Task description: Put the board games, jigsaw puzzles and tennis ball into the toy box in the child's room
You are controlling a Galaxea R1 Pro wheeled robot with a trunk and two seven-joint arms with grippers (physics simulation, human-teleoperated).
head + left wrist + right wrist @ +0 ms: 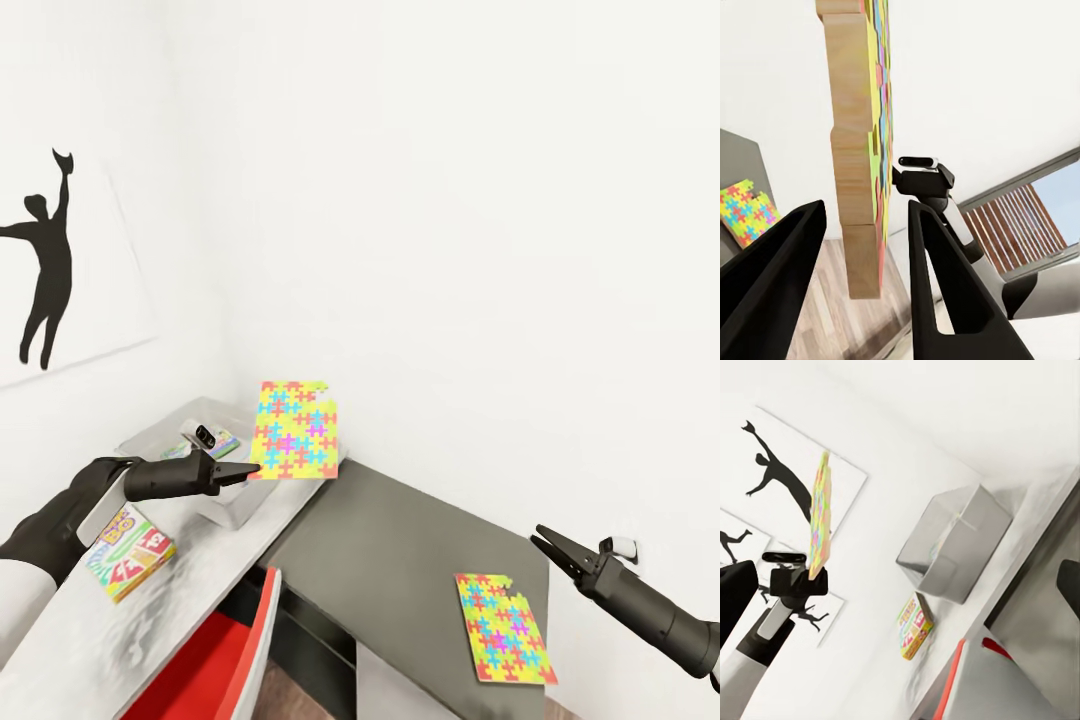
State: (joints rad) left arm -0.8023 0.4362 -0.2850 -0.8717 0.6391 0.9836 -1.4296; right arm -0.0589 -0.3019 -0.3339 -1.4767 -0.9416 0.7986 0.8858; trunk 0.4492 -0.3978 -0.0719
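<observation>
The left tool (240, 469) pinches the lower edge of a jigsaw puzzle (294, 430), a thin stiff board whose face is a bright interlock of red, yellow, green and blue pieces and whose side edge, in the left wrist view, is plain pale wood (855, 150). The board stands upright on edge in the air, just above the toy box (215, 500), a smooth light grey bin with sloping walls at the worktop's (130, 640) far corner. A printed game box (128, 552) lies flat on the pale worktop near the bin, and another shows inside the bin (212, 445). The second jigsaw puzzle (503, 627) lies flat on the darker grey surface, well apart. The right tool (552, 548) hovers near it, fingers spread apart and holding nothing. A red and grey chair stands below.
</observation>
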